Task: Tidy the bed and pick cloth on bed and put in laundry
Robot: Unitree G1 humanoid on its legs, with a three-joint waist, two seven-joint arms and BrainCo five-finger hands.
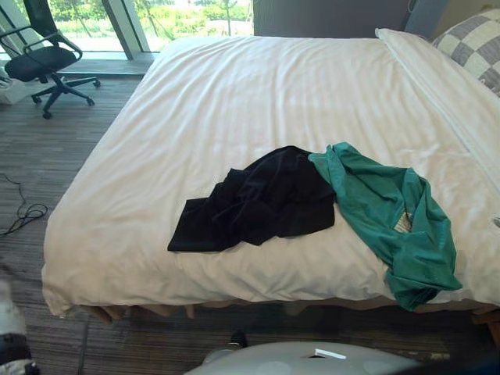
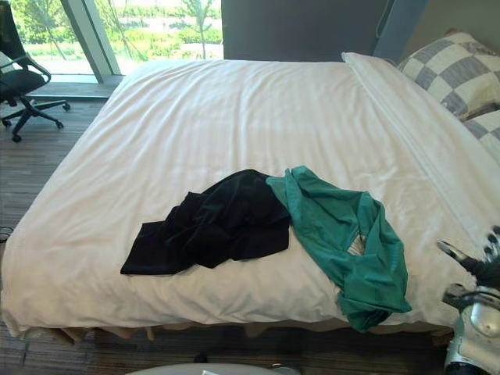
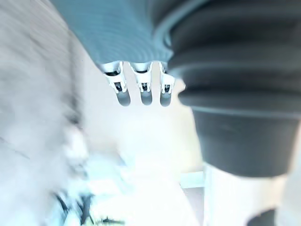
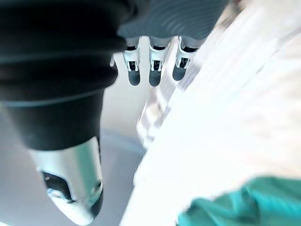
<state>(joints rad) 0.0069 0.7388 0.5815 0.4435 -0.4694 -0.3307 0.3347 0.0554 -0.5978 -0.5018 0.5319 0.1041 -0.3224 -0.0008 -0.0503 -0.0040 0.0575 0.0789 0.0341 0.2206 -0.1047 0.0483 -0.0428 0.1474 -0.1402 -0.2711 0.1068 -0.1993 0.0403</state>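
Garments are lying touching at the near edge of the bed (image 1: 273,86): a black cloth (image 1: 258,205) and a green cloth (image 1: 379,211). My right hand (image 2: 483,272) is hovering near the green one, relaxed open and empty; I am planning to bunch its folds fully before lifting

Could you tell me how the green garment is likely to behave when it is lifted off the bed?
The green garment lies crumpled in soft folds, so it will probably hang limp. It looks thin, so likely light. Its edge touches the black cloth, which might drag along.
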